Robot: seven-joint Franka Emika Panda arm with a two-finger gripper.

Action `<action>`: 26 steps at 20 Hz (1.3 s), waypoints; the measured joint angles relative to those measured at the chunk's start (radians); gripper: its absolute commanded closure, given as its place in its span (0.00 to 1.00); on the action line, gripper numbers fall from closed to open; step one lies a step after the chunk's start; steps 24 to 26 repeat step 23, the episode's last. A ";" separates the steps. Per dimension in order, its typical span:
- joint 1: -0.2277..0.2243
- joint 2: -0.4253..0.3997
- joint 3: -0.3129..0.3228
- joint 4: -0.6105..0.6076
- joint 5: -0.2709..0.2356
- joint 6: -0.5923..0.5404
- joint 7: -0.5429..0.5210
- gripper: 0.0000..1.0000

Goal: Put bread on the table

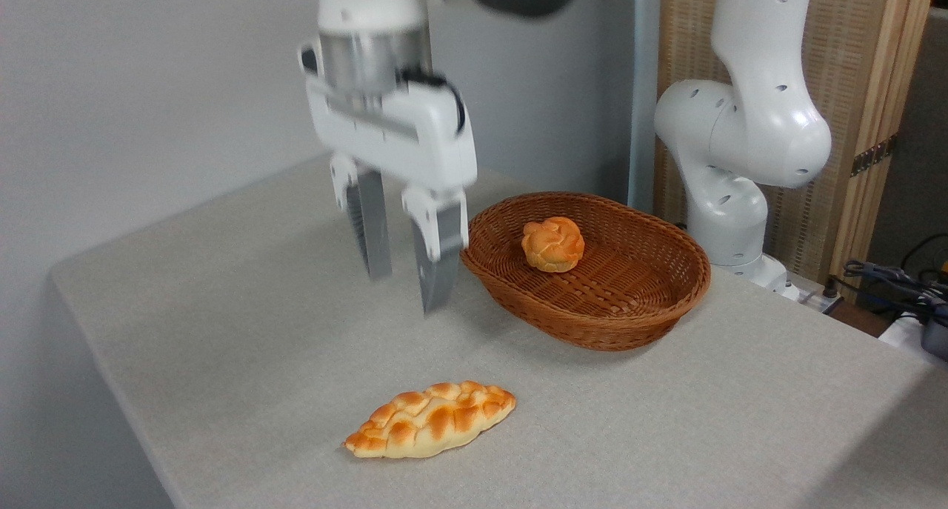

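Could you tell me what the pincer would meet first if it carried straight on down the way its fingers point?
Most likely bare table. The pincer hangs open and empty, fingers pointing down, with only cloth below them. The basket sits to its right and the bread lies nearer the camera, though depth is hard to judge.

Pale yellow bread [431,418] shows golden-brown braided ridges on the light grey-beige woven table [222,331], a brown wicker basket [637,301] cradles an orange knotted bun [552,244], and the gripper [409,287] gleams white with grey fingers.

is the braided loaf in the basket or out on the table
Out. The loaf lies flat on the table, clear of the basket.
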 measured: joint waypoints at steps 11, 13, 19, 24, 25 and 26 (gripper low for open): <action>0.060 0.068 -0.060 0.209 -0.048 -0.209 -0.018 0.00; 0.060 0.084 -0.060 0.219 -0.048 -0.209 -0.018 0.00; 0.060 0.097 -0.060 0.225 -0.048 -0.210 -0.018 0.00; 0.061 0.097 -0.060 0.226 -0.048 -0.210 -0.018 0.00; 0.061 0.097 -0.060 0.226 -0.048 -0.210 -0.018 0.00; 0.061 0.097 -0.060 0.226 -0.048 -0.210 -0.018 0.00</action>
